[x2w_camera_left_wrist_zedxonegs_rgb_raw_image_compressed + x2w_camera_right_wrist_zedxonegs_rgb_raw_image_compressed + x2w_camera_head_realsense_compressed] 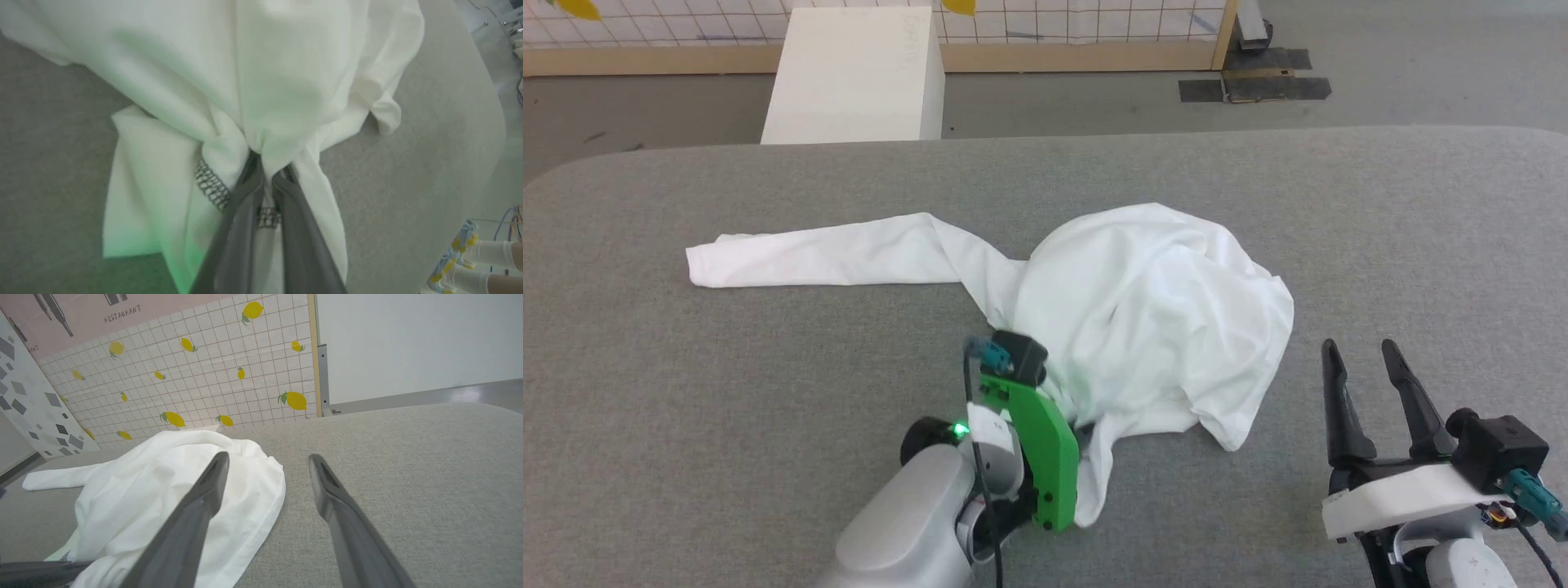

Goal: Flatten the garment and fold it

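The white garment (pixel 1143 318) lies bunched in the middle of the grey table (pixel 768 425), with one long sleeve (pixel 825 253) stretched out to the left. My left gripper (pixel 269 169) is shut on a pinch of its near edge, beside a dark zigzag-stitched seam (pixel 210 185); in the head view the green wrist (pixel 1037 433) hides those fingers. My right gripper (pixel 1360 355) hovers open over bare table to the right of the garment's lower right corner (pixel 261 506), with nothing between its fingers.
A rigid white box (pixel 858 73) stands on the floor behind the table's far edge. A tiled lemon-pattern wall (pixel 196 375) rises beyond. A person's feet in patterned shoes (pixel 453 257) stand off the table's side.
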Controlling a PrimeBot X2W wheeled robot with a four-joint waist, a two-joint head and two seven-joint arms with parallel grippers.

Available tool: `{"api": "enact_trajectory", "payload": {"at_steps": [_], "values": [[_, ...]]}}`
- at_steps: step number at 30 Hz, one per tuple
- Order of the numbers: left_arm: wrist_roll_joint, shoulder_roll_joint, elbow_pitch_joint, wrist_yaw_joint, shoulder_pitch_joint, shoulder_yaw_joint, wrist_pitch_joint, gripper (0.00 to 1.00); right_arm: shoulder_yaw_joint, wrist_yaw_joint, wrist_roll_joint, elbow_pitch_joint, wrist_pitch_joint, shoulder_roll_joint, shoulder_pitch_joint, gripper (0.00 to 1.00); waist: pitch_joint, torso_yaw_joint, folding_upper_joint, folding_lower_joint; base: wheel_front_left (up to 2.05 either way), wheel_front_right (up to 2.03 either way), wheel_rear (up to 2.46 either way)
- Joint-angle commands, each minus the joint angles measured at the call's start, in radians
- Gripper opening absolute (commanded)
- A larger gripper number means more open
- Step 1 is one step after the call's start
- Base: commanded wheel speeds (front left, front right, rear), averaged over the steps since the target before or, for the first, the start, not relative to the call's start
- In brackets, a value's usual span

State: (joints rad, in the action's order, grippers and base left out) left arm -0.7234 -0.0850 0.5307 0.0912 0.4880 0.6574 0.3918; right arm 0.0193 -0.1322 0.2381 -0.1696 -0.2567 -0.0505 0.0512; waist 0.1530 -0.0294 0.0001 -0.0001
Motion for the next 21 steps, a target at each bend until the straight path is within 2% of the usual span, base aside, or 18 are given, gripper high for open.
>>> {"api": "enact_trajectory", "payload": {"at_steps": [1,3,4,5,9,15,17,19,21], "values": [[-0.007,0.005,0.019,-0.008,-0.009,0.005,0.018,0.00,0.002,0.002,-0.006,0.006,-0.005,0.000,-0.002,1.00,-0.004,0.006,-0.0001,0.0001,0.00,0.00,0.00],[-0.020,0.008,0.032,-0.016,-0.009,-0.001,0.023,0.00,0.003,0.002,-0.006,0.006,-0.005,0.000,-0.007,1.00,-0.013,0.015,-0.0001,0.0001,0.00,0.00,0.00],[-0.035,0.011,0.025,-0.020,-0.004,-0.016,0.016,0.57,0.003,0.002,-0.006,0.004,-0.005,0.000,-0.011,1.00,-0.020,0.022,-0.0001,0.0001,0.00,0.00,0.00],[-0.041,0.012,0.014,-0.024,0.005,-0.029,0.004,1.00,0.002,0.002,-0.006,0.003,-0.005,0.000,-0.015,1.00,-0.026,0.026,-0.0001,0.0001,0.00,0.00,0.00],[-0.099,0.006,-0.077,-0.045,0.026,-0.128,-0.066,1.00,0.001,0.002,0.004,-0.008,-0.005,0.000,-0.034,1.00,-0.064,0.043,-0.0001,0.0001,0.00,0.00,0.00],[-0.116,-0.070,-0.242,-0.115,-0.018,-0.315,-0.272,1.00,0.003,0.002,0.014,-0.013,-0.005,0.000,-0.064,1.00,-0.110,0.070,-0.0001,0.0001,0.00,0.00,0.00],[-0.034,-0.134,-0.270,-0.131,-0.052,-0.335,-0.380,1.00,0.006,0.002,0.017,-0.013,-0.005,0.000,-0.070,1.00,-0.121,0.081,-0.0001,0.0001,0.00,0.00,0.00],[0.030,-0.174,-0.282,-0.154,-0.097,-0.361,-0.498,1.00,0.005,0.002,0.016,-0.014,-0.005,0.000,-0.074,1.00,-0.130,0.090,-0.0001,0.0001,0.00,0.00,0.00],[0.141,-0.232,-0.276,-0.190,-0.147,-0.350,-0.592,1.00,0.002,0.002,0.011,-0.019,-0.005,0.000,-0.080,1.00,-0.141,0.096,-0.0001,0.0001,0.00,0.00,0.00]]}}
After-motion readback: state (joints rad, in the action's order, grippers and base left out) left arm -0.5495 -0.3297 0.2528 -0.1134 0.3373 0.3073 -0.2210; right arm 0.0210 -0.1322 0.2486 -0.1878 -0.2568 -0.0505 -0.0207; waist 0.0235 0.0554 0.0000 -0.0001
